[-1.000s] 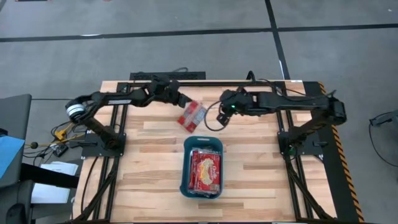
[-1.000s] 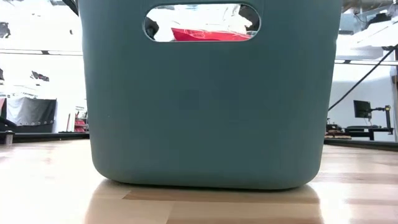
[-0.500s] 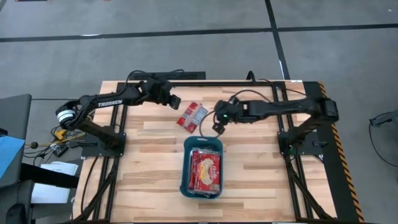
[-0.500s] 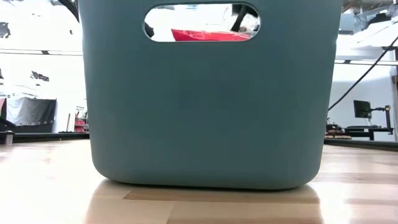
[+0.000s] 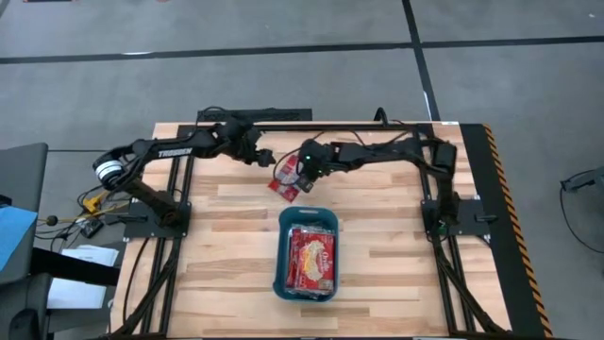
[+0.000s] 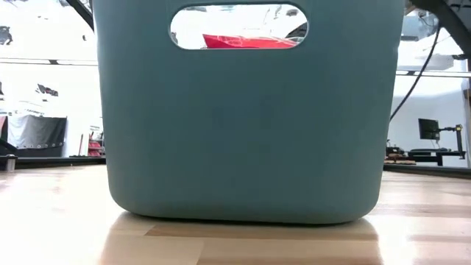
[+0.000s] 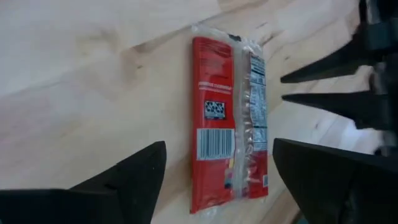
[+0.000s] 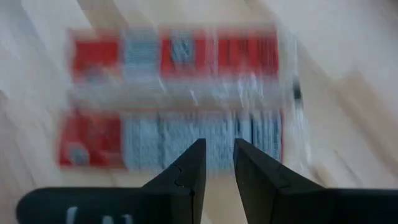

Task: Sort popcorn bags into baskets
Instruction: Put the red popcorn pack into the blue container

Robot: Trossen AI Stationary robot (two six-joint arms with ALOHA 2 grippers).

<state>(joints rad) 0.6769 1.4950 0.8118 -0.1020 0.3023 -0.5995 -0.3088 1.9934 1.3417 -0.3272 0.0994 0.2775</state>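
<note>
The right end effector (image 5: 300, 173) has swung over the bag (image 5: 286, 177), which lies flat on the counter (image 5: 226, 246) beside the basket (image 5: 307, 219). Its fingers nearly closed and empty, it is nearer; the left end effector (image 5: 265, 158) is wide open beside the bag.

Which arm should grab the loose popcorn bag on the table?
Left, probably. The right gripper is directly over the loose popcorn bag, fingers nearly closed. The left gripper is open, off to its side, farther from the basket.
</note>
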